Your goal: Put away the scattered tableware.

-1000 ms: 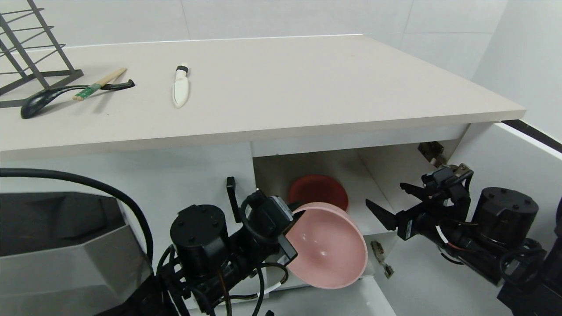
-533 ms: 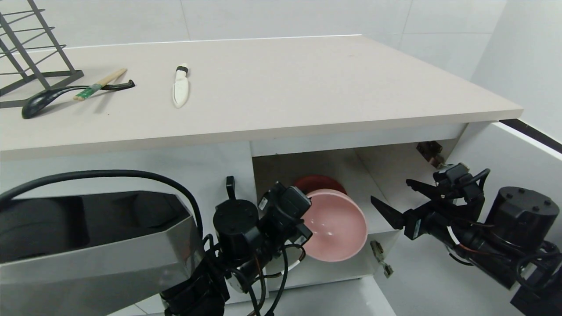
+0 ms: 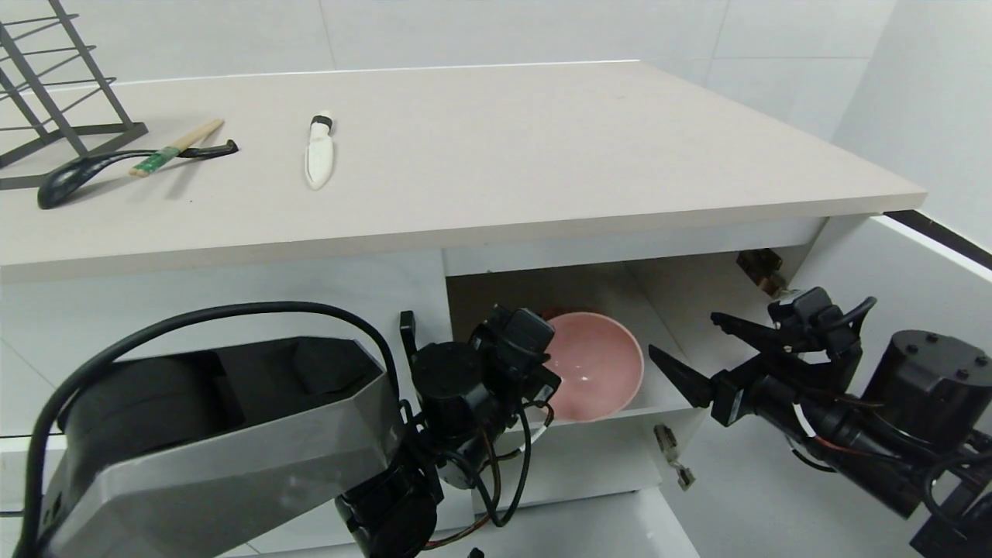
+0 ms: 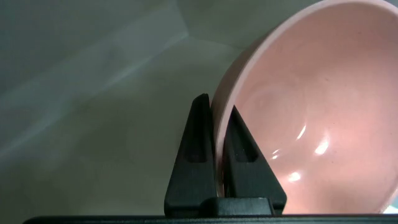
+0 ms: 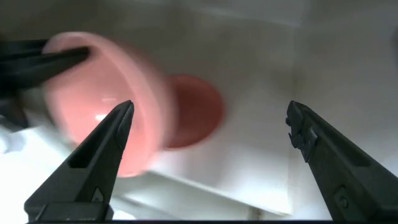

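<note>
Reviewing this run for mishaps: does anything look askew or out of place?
Nothing spilled or damaged. The pink bowl hangs tilted at the open cabinet, its rim pinched by the left gripper, in front of a red bowl. On the countertop a wooden stick lies across a black spoon, a white knife nearby.

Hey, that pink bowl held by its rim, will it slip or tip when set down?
The pink bowl looks rigid: pinched at the rim alone by the left end effector, it shows no bending. Its glossy inside suggests a smooth surface, so that thin pinch may slip. Its rounded body could rock when set down near the red bowl.
</note>
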